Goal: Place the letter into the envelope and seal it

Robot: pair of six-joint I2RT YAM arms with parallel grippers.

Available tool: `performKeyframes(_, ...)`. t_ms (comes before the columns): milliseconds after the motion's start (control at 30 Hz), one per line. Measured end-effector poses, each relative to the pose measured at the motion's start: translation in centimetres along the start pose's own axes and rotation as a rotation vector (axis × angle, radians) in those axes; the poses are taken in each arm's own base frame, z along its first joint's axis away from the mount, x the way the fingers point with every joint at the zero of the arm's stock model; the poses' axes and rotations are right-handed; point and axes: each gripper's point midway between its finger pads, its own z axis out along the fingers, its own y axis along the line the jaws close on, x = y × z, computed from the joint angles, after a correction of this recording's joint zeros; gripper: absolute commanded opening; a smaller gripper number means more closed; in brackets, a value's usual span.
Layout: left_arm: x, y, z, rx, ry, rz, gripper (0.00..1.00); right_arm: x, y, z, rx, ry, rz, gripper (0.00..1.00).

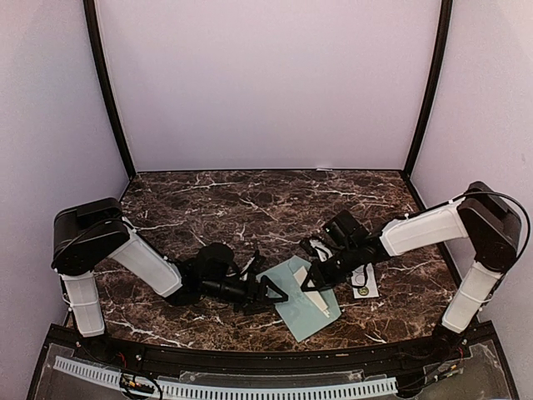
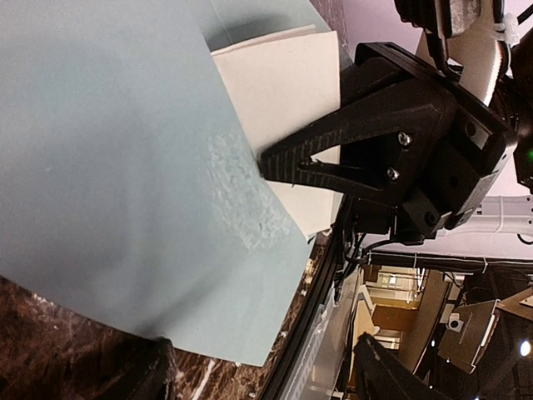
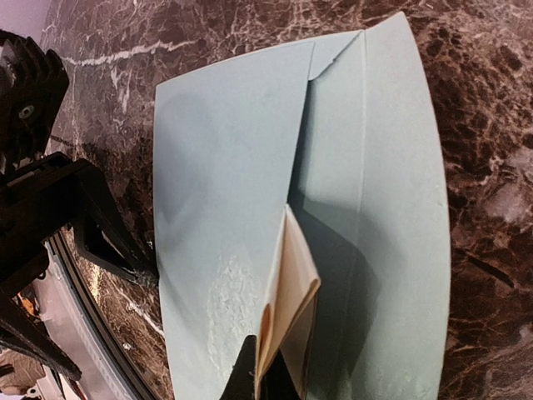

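At lower centre of the top view, the right jaws are closed tight on the folded letter [image 1: 321, 304] over the envelope [image 1: 298, 322] on the desk [image 1: 233, 208]; the left jaws stand open at its left edge.

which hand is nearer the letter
Right. The right hand is shut on the letter; the left hand is open at the edge of the envelope, short of the letter.

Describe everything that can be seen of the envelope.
The envelope is pale blue-green paper, lying askew on the marble table near its front edge. Its face shows slanting seams and one rough, wrinkled patch. The folded letter, pinched in the right gripper, stands edge-on against it; the open left gripper sits at its side edge.
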Motion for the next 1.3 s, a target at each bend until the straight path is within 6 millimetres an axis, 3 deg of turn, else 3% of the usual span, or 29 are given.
performKeyframes(267,-0.1,0.0,0.0,0.001,-0.007,-0.008,0.72,0.0,0.2,-0.8,0.049,0.02,-0.029,0.37)
performKeyframes(567,-0.2,0.0,0.0,-0.001,-0.011,-0.009,0.72,-1.4,1.5,-4.0,0.1,-0.047,-0.084,0.49)
performKeyframes(867,-0.2,0.1,0.0,-0.003,-0.015,-0.015,0.72,-1.3,0.4,-4.1,0.161,-0.049,-0.079,0.37)
performKeyframes(1300,-0.2,0.1,-0.1,-0.005,-0.016,-0.017,0.72,0.0,-2.6,-2.0,0.241,0.009,-0.033,0.15)
